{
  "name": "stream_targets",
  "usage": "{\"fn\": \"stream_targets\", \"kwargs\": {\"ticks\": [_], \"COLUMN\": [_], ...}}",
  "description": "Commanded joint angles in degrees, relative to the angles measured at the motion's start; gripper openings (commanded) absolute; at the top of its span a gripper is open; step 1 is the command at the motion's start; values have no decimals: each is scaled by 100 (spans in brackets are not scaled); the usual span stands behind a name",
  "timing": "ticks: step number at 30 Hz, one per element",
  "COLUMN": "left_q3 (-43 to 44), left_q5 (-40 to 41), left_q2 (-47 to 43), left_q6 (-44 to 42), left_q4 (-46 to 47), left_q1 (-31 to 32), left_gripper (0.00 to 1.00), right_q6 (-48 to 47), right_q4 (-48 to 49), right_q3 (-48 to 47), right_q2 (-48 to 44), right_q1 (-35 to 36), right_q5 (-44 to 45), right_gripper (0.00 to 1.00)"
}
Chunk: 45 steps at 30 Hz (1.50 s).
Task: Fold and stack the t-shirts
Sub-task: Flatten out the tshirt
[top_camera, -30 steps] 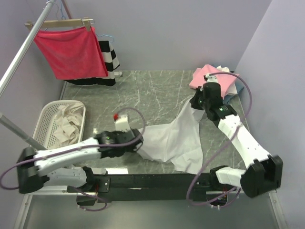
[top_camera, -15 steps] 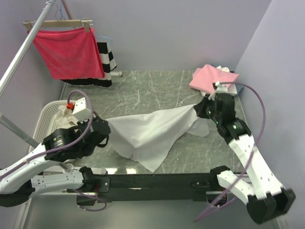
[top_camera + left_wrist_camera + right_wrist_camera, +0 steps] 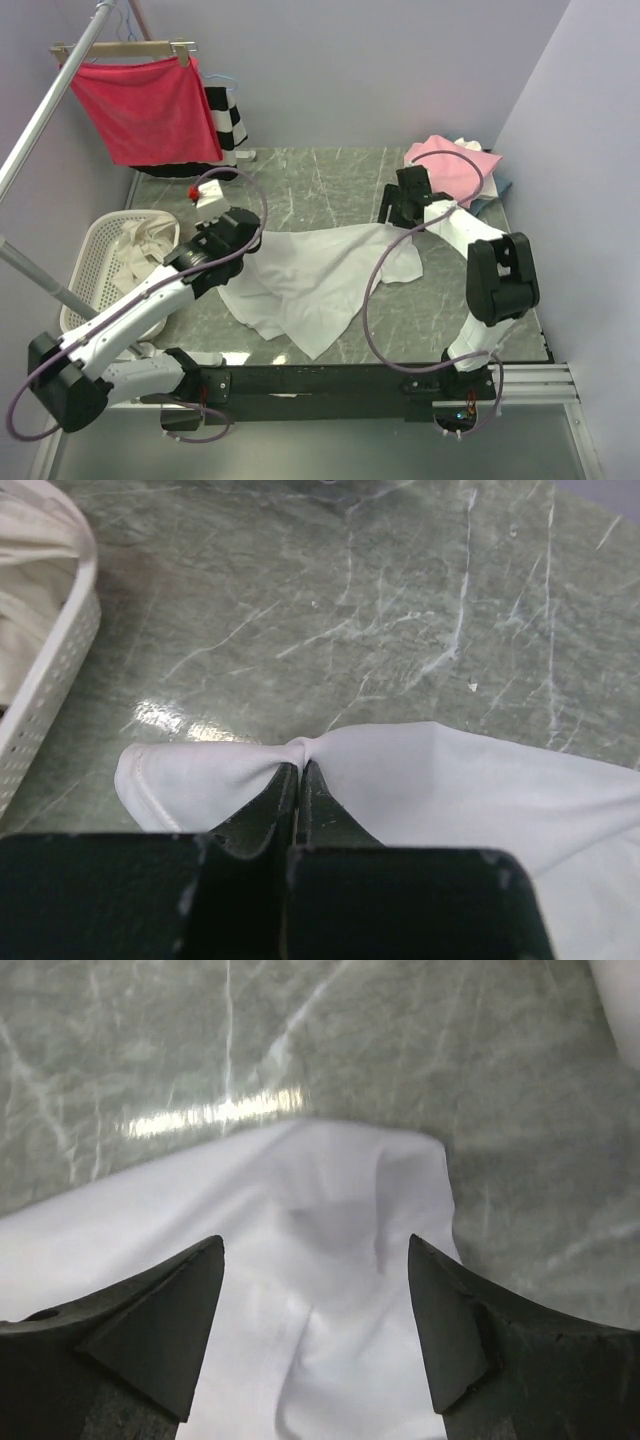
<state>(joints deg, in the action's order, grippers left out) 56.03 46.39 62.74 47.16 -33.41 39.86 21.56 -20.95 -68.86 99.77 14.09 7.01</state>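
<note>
Top external view first: green marble table (image 3: 330,190), lilac walls all round. Over at the left edge, a white plastic basket (image 3: 88,268) with cream cloth (image 3: 140,255) bunched up inside. Behind that, a red cloth (image 3: 150,110) clipped to a wooden hanger (image 3: 120,47) on a metal rail (image 3: 45,115), plus a black-and-white striped garment (image 3: 228,118) hanging just beside it. Both hanging cloths well back from both arms. Far right corner: a pile with a pink t-shirt (image 3: 455,165) on top and a bit of blue-grey cloth (image 3: 500,187) peeking out at its right side. Only real clutter over the work area: a purple cable (image 3: 366,300) off the right arm, looping across the right side of the shirt.

Main thing: white t-shirt (image 3: 310,275), loose and rumpled across the middle of the table, stretched between the two arms, one pointy corner trailing toward the near edge.

Left gripper (image 3: 299,772): clamped tight on the shirt's left edge, fabric puckered right at the fingertips, basket just off to its left.

Right gripper (image 3: 315,1248): spread wide, nothing pinched, right over the shirt's right-hand corner, one finger (image 3: 160,1320) either side of it. Can't tell if touching the cloth or just above. Near the pink pile but apart from it.
</note>
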Motion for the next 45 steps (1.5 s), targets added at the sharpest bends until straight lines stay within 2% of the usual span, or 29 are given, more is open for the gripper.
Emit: {"fn": "stream_targets", "kwargs": {"ticks": [1,3,6,11,16,24,33,41,43,45], "left_q3": [-136,-259,-312,-400,-540,-681,-874,-971,-1015,-1041], "left_q5": [-340,-499,-658,-824,-948,-1141,-1229,-1352,-1378,-1405], "left_q2": [396,607,897,1196,1284,1399,1337,1249,1232,1197], "left_q6": [-523,-558,-611,-655,-673,-699,-690,-734,-725,-725], "left_q4": [1326,1538,1776,2048,2233,2391,2427,2427,2444,2427], "left_q1": [-250,-373,-417,-487,-575,-654,-742,-839,-857,-865], "left_gripper": [1,1,1,1,1,1,1,1,1,1], "right_q6": [-38,76,400,1261,2043,2765,3451,3575,3522,3408], "right_q4": [364,-12,-76,231,539,1207,1945,2077,2279,2350], "right_q3": [600,925,1688,2894,3879,4583,4662,4426,4364,4224], "right_q2": [-1474,-1792,-2539,-3805,-4597,-4387,-3536,-2718,-2568,-2418], "right_q1": [172,366,744,1095,1649,2396,3108,3443,3460,3513], "right_q5": [-679,-683,-937,-1692,-1641,-1553,-1272,-1078,-1105,-1175], "right_gripper": [80,80,79,76,73,70,70,68,63,37]}}
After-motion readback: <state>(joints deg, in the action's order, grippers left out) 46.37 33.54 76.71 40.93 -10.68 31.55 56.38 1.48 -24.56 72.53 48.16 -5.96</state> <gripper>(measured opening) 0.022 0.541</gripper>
